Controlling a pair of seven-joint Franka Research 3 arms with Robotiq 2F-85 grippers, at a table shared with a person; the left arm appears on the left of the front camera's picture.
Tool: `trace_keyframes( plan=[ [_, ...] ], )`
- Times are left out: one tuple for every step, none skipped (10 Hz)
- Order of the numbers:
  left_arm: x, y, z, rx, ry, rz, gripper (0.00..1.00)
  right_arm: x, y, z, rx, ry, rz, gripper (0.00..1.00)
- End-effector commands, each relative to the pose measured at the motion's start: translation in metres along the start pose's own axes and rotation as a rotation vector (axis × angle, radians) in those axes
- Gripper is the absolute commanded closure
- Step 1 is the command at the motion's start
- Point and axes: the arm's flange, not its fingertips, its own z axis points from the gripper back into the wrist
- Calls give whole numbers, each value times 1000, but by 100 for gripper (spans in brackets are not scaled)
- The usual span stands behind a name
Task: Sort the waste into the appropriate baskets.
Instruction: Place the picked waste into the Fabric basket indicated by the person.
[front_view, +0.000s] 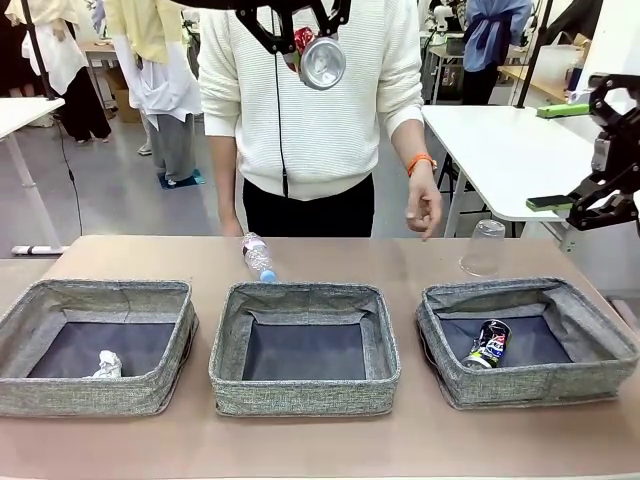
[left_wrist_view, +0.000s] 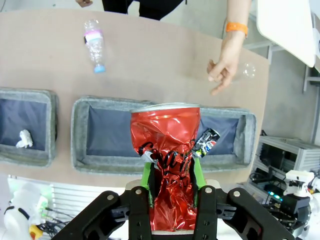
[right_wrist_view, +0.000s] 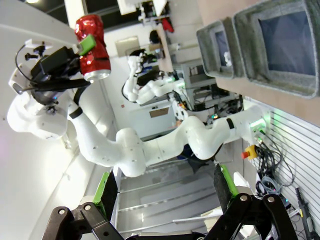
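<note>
The left gripper (left_wrist_view: 171, 172) is closed partway on the crushed red can (left_wrist_view: 167, 145), its green pads pressed against the can's lower sides. The can is dented and creased all over, with its silver rim pointing away from the wrist. The right gripper (right_wrist_view: 164, 192) stands wide open with nothing between its fingers.

The front view shows the held can high above the table (front_view: 400, 262), in front of the person's chest and well clear of the baskets. The left basket (front_view: 100, 290) holds the crumpled white paper ball (front_view: 107, 364), and the right basket (front_view: 520, 290) holds the dark blue-white printed can (front_view: 487, 345). The middle basket (front_view: 300, 292) sits between them. The clear plastic bottle (front_view: 258, 256) lies on the table just behind the middle basket, and the clear plastic cup (front_view: 484, 248) stands upside down behind the right basket, near the person's hand (front_view: 425, 208).

The left wrist view looks down at a slant. There the red can overlaps the gap between the middle and right baskets. The right wrist view shows the left arm from the side, with the can raised aloft.
</note>
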Motion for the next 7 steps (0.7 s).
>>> trace_keyframes(
  plan=[
    [-5, 6, 1, 17, -21, 8, 66, -1, 5, 1, -1, 4, -4, 0],
    [-5, 6, 1, 17, -21, 8, 66, -1, 5, 1, -1, 4, -4, 0],
    [-5, 6, 1, 17, -21, 8, 66, -1, 5, 1, -1, 4, -4, 0],
    [-5, 6, 1, 17, -21, 8, 66, -1, 5, 1, -1, 4, -4, 0],
    [-5, 6, 1, 17, -21, 8, 66, -1, 5, 1, -1, 4, -4, 0],
    [-5, 6, 1, 17, -21, 8, 66, -1, 5, 1, -1, 4, -4, 0],
    [0, 0, 0, 0, 0, 0, 66, -1, 5, 1, -1, 4, -4, 0]
  ],
)
